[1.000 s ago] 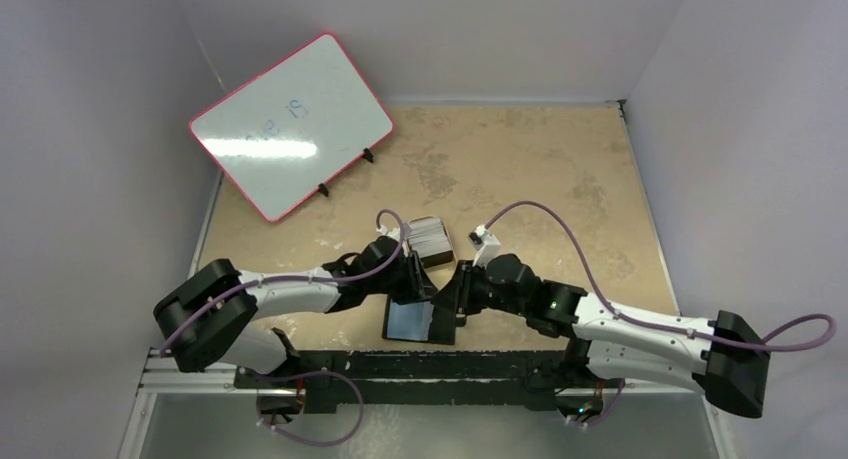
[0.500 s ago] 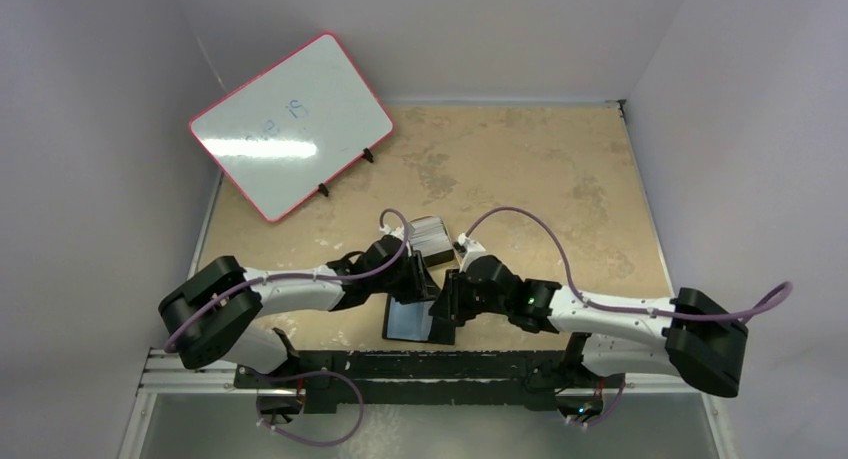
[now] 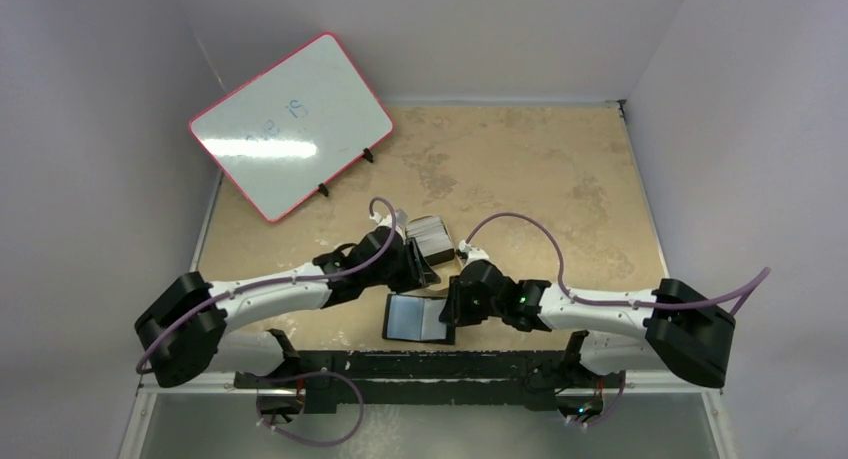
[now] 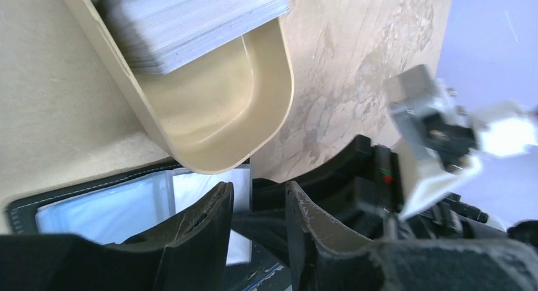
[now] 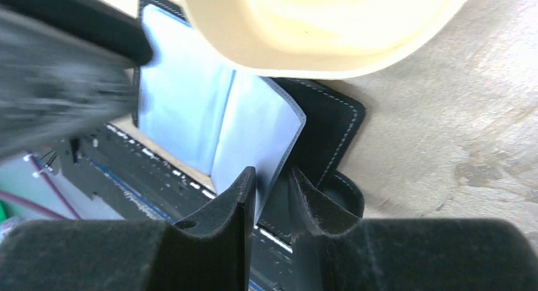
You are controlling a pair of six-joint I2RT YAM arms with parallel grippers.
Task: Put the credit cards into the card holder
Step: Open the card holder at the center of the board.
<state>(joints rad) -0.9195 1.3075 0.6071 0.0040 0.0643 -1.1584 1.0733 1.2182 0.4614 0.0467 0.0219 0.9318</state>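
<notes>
Status of left gripper [image 4: 257, 191]: jaws a little apart, and I see nothing caught between them. Just beyond its fingertips sits the tan tin [image 4: 216, 120]. Its long axis slants up and to the left of the fingers' line in the wrist view. The credit cards [image 4: 190, 18] are stacked at the tin's far end, off to the left of where the fingers point.

As for the right gripper [image 5: 273, 172], it is partly open around the edge of the right-hand cover of the card holder [image 5: 184, 107]. The holder lies open, bluish-grey sleeves up, just beside the tin on the side nearer the arm bases.

I judge the left arm the nearer to the cards, so the pick falls to it while the right steadies the holder.

I see no brand or label on the cards, tin or holder. The whiteboard [image 3: 290, 124] at the far left of the table [image 3: 540, 169] bears faint blue marks I cannot read.
</notes>
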